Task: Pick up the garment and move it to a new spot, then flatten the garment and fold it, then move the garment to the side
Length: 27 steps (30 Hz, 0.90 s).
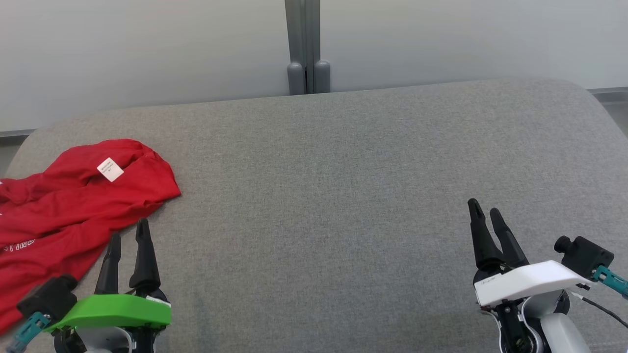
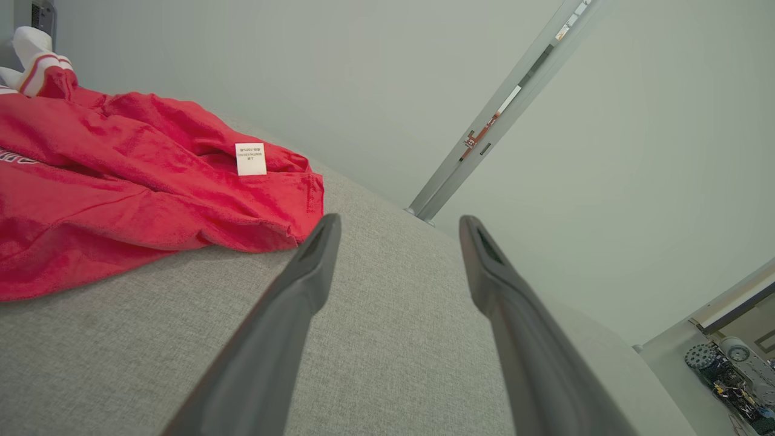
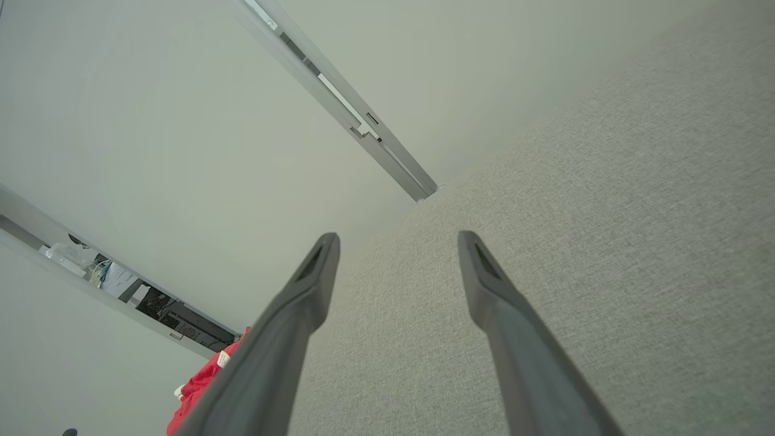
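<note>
The red garment [image 1: 64, 211] lies crumpled at the left edge of the grey cushioned surface [image 1: 343, 196], a small white label facing up and a bit of white lettering at its left. My left gripper [image 1: 128, 235] hovers open just right of its near hem, touching nothing. In the left wrist view the garment [image 2: 121, 194] spreads to the left of my open left gripper [image 2: 399, 221], white trim showing at its far end. My right gripper [image 1: 483, 208] stands open at the lower right, far from the garment. The right wrist view catches a sliver of the garment [image 3: 206, 381] past the open right gripper [image 3: 398, 237].
A pale wall runs behind the surface, with a grey vertical post [image 1: 304, 46] at its middle. The surface's rounded far corners drop off at left and right. Equipment clutter [image 2: 726, 369] sits on the floor beyond the edge.
</note>
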Motion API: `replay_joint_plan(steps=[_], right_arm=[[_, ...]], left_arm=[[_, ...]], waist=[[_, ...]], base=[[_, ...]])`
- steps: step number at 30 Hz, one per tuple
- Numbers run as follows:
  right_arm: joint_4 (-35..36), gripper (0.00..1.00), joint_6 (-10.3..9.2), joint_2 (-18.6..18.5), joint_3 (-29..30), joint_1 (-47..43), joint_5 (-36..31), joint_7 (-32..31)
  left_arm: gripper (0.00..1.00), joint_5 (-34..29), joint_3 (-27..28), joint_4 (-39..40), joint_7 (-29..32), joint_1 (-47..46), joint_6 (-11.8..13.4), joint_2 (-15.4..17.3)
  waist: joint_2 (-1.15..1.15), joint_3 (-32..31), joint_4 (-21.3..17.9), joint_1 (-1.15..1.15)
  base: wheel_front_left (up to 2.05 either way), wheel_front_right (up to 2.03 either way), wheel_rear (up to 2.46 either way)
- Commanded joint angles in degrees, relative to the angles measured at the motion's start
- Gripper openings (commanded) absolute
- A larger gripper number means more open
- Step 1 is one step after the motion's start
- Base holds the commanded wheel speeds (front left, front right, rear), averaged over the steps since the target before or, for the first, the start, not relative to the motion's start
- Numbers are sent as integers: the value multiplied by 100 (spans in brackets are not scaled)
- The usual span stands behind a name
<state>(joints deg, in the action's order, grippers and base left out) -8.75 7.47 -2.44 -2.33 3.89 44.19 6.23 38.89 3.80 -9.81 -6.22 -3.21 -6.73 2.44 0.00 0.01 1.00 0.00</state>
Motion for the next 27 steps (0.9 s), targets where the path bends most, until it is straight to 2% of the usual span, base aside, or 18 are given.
replay_joint_plan(steps=[1,10,27], right_arm=[[102,100,2,-32,-20,113,-219,64],[81,100,2,-36,-69,77,-953,209],[-33,100,3,-44,-137,61,-1944,447]], left_arm=[[100,-198,-13,71,-60,5,19,51],[100,-822,-112,107,-209,70,47,55],[100,-1800,-194,4,-449,116,108,63]], waist=[[0,-1,3,0],[0,-11,30,0],[0,-28,63,0]], base=[[0,0,0],[0,0,0],[0,0,0]])
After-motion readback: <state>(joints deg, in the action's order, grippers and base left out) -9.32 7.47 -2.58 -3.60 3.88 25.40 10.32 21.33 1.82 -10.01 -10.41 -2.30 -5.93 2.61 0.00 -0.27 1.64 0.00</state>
